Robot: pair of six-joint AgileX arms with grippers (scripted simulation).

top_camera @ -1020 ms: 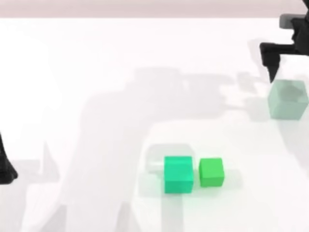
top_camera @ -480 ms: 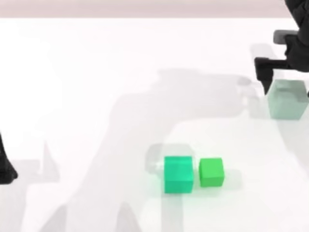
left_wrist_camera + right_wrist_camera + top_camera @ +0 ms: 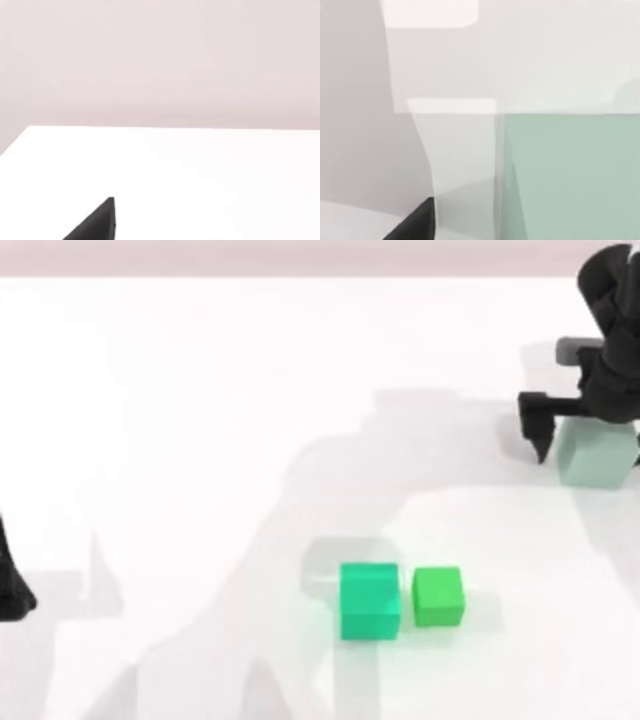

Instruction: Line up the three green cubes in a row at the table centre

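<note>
The larger pale mint-grey cube [image 3: 592,464] stands at the table's far right, filling much of the right wrist view [image 3: 570,175]. My right gripper [image 3: 590,432] hangs open right over it. One dark finger [image 3: 541,435] is down beside the cube's left face, a small gap apart; the other finger is hidden. Near the table's middle front, the medium emerald-teal cube [image 3: 370,600] and the small bright green cube [image 3: 438,596] sit side by side, a narrow gap between them. My left arm [image 3: 10,590] is parked at the left edge, its gripper open on nothing.
The white table [image 3: 200,440] stretches from the two middle cubes to the left edge and the back wall. The mint cube stands close to the top view's right edge.
My right gripper has come forward and down from behind the mint-grey cube until it sits over it, one finger beside its left face. No cube has moved.
</note>
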